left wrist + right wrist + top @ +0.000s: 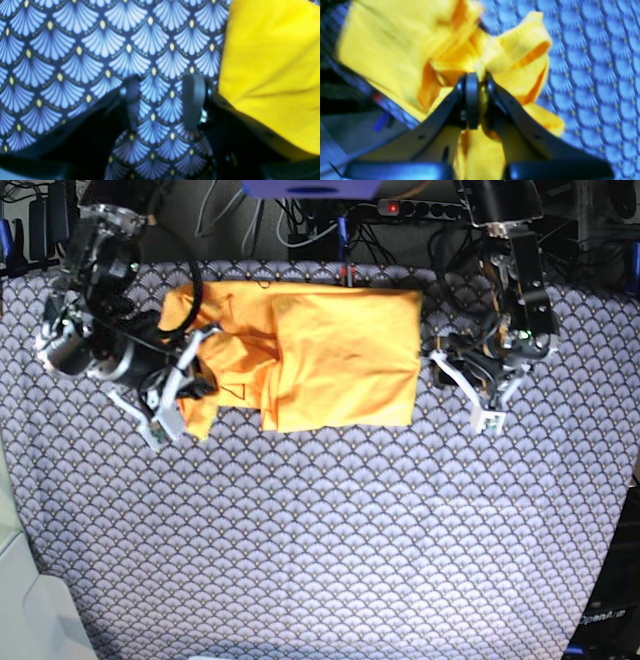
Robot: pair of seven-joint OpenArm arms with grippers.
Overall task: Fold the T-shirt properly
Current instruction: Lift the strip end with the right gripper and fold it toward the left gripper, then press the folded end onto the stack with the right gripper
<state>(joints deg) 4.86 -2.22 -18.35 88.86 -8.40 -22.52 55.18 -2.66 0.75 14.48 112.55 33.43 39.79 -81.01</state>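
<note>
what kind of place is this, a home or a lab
Most likely a robotics lab or test bench: two robot arms work a T-shirt on a table covered with scallop-patterned cloth, and a power strip with tangled cables lies behind.

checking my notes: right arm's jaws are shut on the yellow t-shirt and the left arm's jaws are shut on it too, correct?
Not quite. The right gripper is indeed shut on the T-shirt, but the left gripper has its jaws open over the patterned cloth, beside the shirt and holding nothing, as the left wrist view shows.
</note>
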